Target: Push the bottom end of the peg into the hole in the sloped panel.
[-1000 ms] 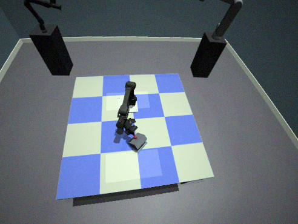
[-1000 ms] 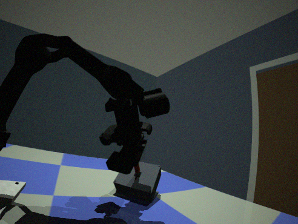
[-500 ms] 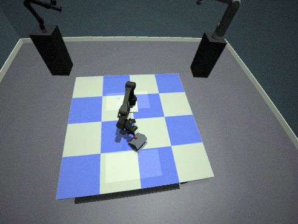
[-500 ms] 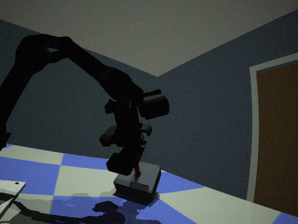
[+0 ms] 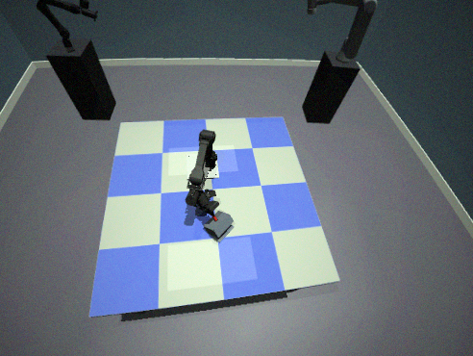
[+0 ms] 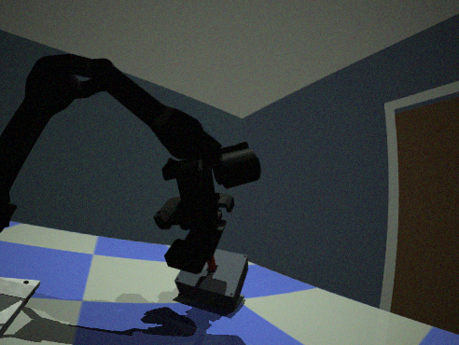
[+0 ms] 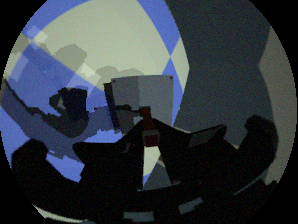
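The red peg (image 5: 215, 218) (image 6: 212, 264) (image 7: 150, 138) is held between the fingertips and looks tilted close to square to the sloped face. My gripper (image 5: 213, 215) (image 7: 148, 121) is shut on the peg, just above the grey sloped panel (image 5: 224, 222) (image 6: 231, 265) (image 7: 157, 95). The peg's lower end is at the hole in the middle of the face, where a small dark patch shows beside it in the exterior view. How far it is inside, and its turn against the hole, cannot be told. The near finger partly hides the peg there.
The panel block stands on the blue and cream checkered table top (image 5: 192, 269) (image 6: 299, 312). A white base plate (image 5: 191, 159) (image 6: 16, 287) lies under the arm's base. Two dark pedestals (image 5: 84, 87) (image 5: 327, 91) with other arms stand beyond the table. The arm's shadow falls beside the block.
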`<state>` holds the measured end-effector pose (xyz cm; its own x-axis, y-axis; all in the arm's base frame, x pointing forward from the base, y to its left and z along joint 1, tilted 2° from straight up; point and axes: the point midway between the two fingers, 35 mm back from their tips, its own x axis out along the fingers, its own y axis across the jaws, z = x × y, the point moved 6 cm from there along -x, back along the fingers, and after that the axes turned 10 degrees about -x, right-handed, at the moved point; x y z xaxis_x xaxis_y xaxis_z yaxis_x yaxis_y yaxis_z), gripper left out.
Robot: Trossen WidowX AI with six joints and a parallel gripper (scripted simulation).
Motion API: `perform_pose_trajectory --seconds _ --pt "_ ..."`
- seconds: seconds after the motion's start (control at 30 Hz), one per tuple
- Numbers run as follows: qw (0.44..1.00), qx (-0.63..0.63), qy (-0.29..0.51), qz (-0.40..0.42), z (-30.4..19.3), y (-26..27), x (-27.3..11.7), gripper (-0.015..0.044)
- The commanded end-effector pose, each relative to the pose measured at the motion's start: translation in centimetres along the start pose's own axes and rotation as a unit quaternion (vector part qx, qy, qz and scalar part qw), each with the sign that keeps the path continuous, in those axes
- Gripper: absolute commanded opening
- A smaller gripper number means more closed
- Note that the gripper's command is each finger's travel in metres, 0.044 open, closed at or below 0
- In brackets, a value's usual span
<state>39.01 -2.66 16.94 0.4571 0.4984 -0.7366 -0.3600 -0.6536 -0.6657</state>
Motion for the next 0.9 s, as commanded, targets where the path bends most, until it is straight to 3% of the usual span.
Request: perform_pose_trajectory --seconds 0.0,0.87 --pt "1.0 0.002 0.001 0.002 0.0 0.1 0.3 0.0" --pt "1.0 0.002 0.001 0.001 0.0 0.0 1.6 0.0"
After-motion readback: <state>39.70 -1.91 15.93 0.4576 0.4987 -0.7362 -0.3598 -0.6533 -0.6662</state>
